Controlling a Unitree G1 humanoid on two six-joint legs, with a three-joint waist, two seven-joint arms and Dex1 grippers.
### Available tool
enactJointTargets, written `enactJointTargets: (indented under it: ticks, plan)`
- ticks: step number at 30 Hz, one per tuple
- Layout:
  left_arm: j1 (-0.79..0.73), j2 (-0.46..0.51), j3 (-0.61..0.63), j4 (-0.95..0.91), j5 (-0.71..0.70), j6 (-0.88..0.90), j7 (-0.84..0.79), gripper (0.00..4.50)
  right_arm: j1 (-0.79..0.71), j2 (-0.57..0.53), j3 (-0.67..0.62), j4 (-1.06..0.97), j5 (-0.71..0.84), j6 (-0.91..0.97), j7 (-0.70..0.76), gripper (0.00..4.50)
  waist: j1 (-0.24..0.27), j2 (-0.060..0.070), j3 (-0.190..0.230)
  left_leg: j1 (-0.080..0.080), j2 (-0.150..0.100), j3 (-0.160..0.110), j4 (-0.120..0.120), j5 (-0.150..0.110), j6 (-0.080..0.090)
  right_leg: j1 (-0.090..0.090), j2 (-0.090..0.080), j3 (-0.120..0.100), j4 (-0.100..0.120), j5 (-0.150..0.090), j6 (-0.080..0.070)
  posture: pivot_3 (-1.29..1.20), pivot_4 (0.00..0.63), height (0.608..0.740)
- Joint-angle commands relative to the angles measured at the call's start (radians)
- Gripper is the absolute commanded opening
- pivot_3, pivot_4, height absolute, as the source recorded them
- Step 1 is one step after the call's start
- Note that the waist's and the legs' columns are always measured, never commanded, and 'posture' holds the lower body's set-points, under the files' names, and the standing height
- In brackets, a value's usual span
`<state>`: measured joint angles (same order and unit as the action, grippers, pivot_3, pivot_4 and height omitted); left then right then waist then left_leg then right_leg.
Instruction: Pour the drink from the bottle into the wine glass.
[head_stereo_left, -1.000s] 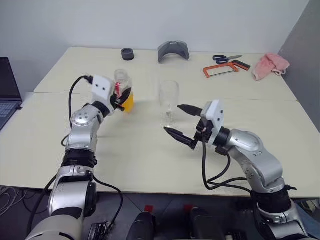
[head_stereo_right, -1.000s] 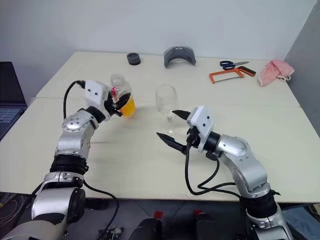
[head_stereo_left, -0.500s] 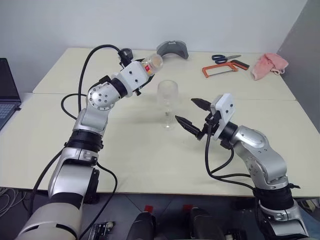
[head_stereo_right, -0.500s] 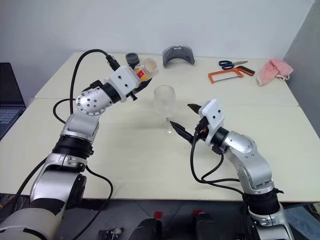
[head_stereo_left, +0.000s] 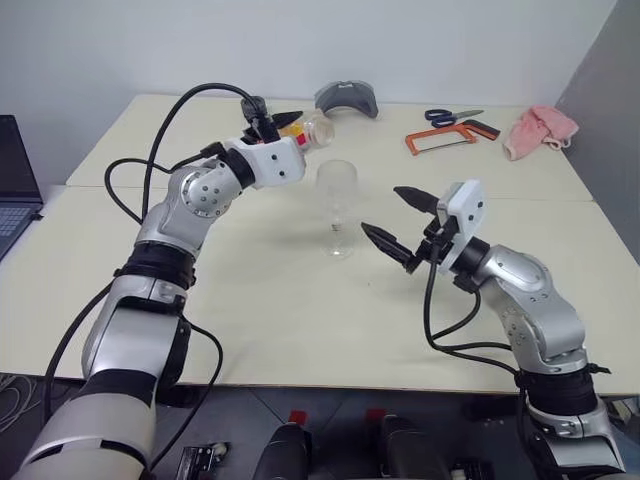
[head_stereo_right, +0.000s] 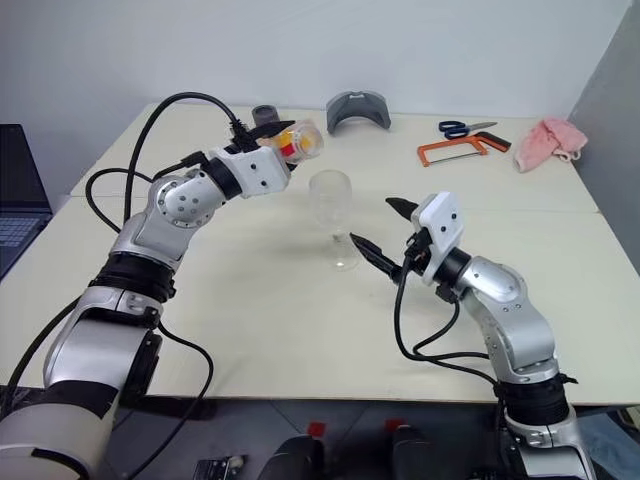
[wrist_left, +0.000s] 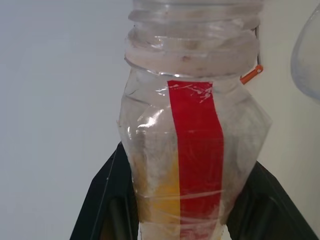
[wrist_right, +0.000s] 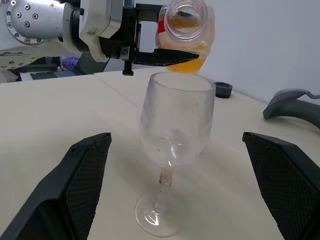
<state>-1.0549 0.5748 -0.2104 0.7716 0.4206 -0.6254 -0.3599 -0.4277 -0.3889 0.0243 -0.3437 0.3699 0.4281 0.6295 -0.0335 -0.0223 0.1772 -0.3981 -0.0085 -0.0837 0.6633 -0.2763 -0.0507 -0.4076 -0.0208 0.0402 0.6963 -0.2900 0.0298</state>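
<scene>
The left gripper (head_stereo_right: 283, 141) has its jaws clenched on the small clear plastic bottle with the red label stripe (head_stereo_right: 297, 141), tipped nearly level at upper centre of the frame, its open mouth just beside and above the rim of the clear stemmed wine glass (head_stereo_right: 333, 205). The orange-yellow drink (wrist_right: 192, 59) pools low in the bottle. The glass stands empty on the pale worktop (head_stereo_right: 300, 320). The right gripper (head_stereo_right: 378, 232) waits near the glass stem, jaws released. Pouring well probably means centring the mouth over the bowl before tilting slowly.
</scene>
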Motion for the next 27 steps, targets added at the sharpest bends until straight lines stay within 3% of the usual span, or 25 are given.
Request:
enactJointTargets:
  ticks: [1, 27]
  plan:
    - [-0.049, 0.023, -0.005, 0.005, 0.027, -0.046, 0.043, 1.71, -0.011, -0.017, -0.051, -0.011, 0.053, 0.003, 0.020, 4.50, -0.001, 0.000, 0.000, 0.000, 0.000, 0.000, 0.000, 0.000, 0.000, 0.000, 0.000, 0.000, 0.000, 0.000, 0.000, 0.00, 0.150, 0.740]
    - [-0.133, 0.059, -0.093, 0.073, 0.223, -0.097, 0.242, 1.71, 0.011, -0.024, -0.020, -0.054, 0.100, 0.036, 0.007, 4.50, -0.001, 0.000, 0.000, 0.000, 0.000, 0.000, 0.000, 0.000, 0.000, 0.000, 0.000, 0.000, 0.000, 0.000, 0.000, 0.00, 0.150, 0.740]
